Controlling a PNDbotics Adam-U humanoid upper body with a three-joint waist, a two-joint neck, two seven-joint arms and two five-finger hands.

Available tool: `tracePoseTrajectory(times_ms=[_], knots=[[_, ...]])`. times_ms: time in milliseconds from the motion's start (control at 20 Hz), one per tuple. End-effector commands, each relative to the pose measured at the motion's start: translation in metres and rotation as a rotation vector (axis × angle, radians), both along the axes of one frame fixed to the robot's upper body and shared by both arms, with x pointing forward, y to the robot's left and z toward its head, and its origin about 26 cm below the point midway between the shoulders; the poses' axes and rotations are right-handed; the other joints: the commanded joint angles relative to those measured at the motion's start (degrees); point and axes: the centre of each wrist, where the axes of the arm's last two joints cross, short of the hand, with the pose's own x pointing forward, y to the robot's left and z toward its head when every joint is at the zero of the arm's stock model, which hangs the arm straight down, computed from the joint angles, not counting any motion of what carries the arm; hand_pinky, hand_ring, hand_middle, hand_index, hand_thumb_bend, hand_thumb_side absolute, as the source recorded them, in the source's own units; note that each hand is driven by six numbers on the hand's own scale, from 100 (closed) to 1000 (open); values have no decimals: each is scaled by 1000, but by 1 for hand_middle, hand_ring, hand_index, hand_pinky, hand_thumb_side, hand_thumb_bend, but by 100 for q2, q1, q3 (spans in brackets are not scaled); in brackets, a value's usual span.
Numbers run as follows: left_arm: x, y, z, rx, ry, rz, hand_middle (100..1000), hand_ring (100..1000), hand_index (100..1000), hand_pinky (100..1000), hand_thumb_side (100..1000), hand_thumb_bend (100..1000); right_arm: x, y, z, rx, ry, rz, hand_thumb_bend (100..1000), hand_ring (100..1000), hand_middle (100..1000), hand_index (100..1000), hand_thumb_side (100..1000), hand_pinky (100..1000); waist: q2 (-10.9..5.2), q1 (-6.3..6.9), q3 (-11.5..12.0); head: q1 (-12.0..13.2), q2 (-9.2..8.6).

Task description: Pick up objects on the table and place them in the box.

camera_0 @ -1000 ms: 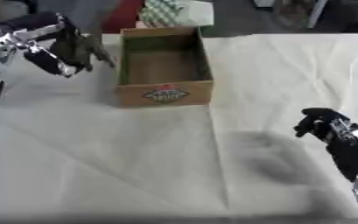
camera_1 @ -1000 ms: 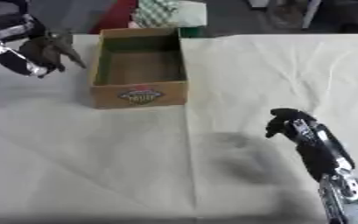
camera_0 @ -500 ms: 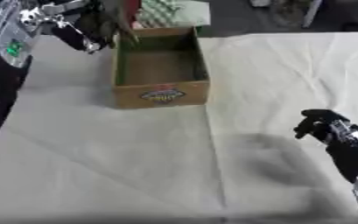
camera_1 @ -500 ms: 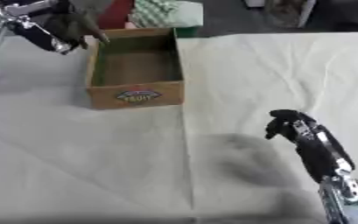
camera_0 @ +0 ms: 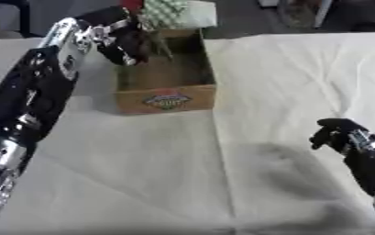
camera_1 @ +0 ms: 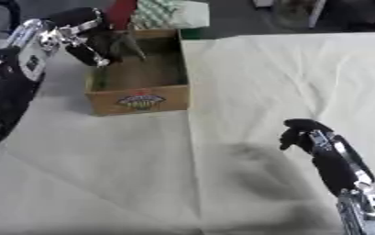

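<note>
Box, brown cardboard with a printed label on its near wall, sits open on the white cloth at about 11 o'clock. Over its left rim at 11 o'clock hangs the left hand, fingers curled downward into the opening; they pinch a small dark object. At 4 o'clock the right hand rests above the cloth, fingers curled inward, holding nothing. Beyond the box lies a green-checked packet.

I see a table under creased white cloth — open cardboard box sits on the cloth, toward the far side, left of centre.
</note>
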Motion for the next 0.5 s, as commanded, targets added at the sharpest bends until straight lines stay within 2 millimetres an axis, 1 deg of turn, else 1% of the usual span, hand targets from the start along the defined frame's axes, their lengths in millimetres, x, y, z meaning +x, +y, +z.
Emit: tracePoseTrajectory(times_ms=[50, 200, 250, 350, 500], knots=[[5, -6, 5, 29, -49, 10, 448, 501, 532, 641, 100, 362, 4, 2, 8, -9, -27, 18, 100, 523, 545, 743, 811, 746, -63, -8, -32, 43, -65], [5, -10, -7, 50, -51, 10, 451, 505, 535, 641, 100, 348, 3, 2, 8, -10, -25, 19, 100, 522, 545, 743, 813, 746, -55, -17, -59, 67, -77], [5, -10, -10, 54, -52, 11, 457, 510, 543, 642, 100, 356, 3, 2, 7, -10, -25, 19, 100, 523, 545, 743, 813, 746, -53, -19, -66, 73, -81], [5, -11, -15, 60, -49, 13, 478, 528, 566, 648, 100, 367, 3, 3, 7, -9, -25, 20, 100, 523, 545, 743, 813, 746, -48, -21, -71, 68, -88], [5, -10, -17, 53, -42, 7, 537, 581, 627, 670, 100, 358, 3, 3, 7, -8, -24, 20, 100, 523, 545, 743, 815, 746, -45, -18, -62, 62, -93]])
